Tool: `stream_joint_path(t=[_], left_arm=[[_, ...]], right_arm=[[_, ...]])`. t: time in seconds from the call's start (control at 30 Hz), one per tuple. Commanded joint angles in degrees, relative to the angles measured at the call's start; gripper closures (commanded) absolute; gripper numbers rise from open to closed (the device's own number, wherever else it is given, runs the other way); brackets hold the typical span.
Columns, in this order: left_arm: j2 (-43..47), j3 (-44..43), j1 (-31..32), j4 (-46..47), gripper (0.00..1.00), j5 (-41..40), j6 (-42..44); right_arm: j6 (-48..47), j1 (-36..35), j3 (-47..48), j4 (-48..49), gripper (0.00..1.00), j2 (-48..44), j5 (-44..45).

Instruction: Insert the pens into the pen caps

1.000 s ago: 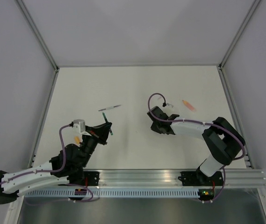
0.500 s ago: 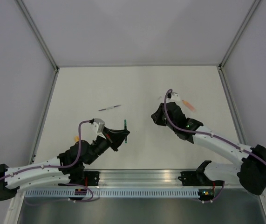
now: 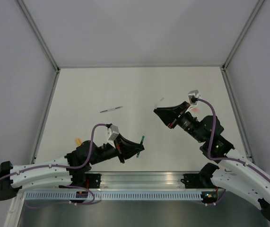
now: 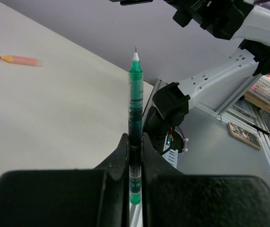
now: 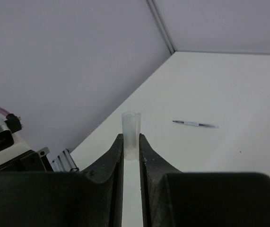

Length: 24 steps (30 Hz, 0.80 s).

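Note:
My left gripper (image 3: 139, 146) is shut on the dark green pen (image 3: 143, 139), held off the table with its tip pointing up and away in the left wrist view (image 4: 135, 94). My right gripper (image 3: 157, 111) is shut on the grey translucent cap (image 5: 130, 132), whose open end sticks out past the fingertips and faces the far left. The thin silver-grey pen (image 3: 111, 109) lies on the table and also shows in the right wrist view (image 5: 194, 124). The pink-orange marker (image 4: 20, 60) lies on the table. The yellow-orange cap (image 3: 78, 141) lies by the left arm. No green cap shows.
A small pale object (image 3: 161, 99) lies on the table just beyond the right gripper. The aluminium rail (image 3: 172, 179) with both arm bases runs along the near edge. Grey walls enclose the table on three sides.
My left gripper has moved right and nearer the rail, carrying the green pen. My right arm has risen, and its gripper now points left.

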<state>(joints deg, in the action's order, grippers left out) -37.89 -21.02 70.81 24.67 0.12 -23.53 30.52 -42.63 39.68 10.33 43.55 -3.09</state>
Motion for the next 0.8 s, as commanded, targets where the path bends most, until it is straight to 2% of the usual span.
stream_joint_path(t=[0.0,0.17,0.47,0.77], left_arm=[[-0.78,-1.93,0.12,5.21,0.98,4.54,1.20],[0.71,-0.34,0.12,6.97,0.98,4.19,1.12],[0.62,0.97,0.12,9.70,0.98,4.62,-0.20],[2.12,2.29,0.12,10.93,0.98,4.28,-0.55]], right_arm=[[-1.61,-0.26,-3.55,11.98,1.00,-2.50,-8.06],[3.47,-0.35,-7.68,22.25,1.00,-4.00,-13.42],[8.41,-2.28,-11.64,35.43,1.00,-3.38,-15.80],[8.24,-7.90,-10.50,39.68,1.00,-0.22,-14.75]])
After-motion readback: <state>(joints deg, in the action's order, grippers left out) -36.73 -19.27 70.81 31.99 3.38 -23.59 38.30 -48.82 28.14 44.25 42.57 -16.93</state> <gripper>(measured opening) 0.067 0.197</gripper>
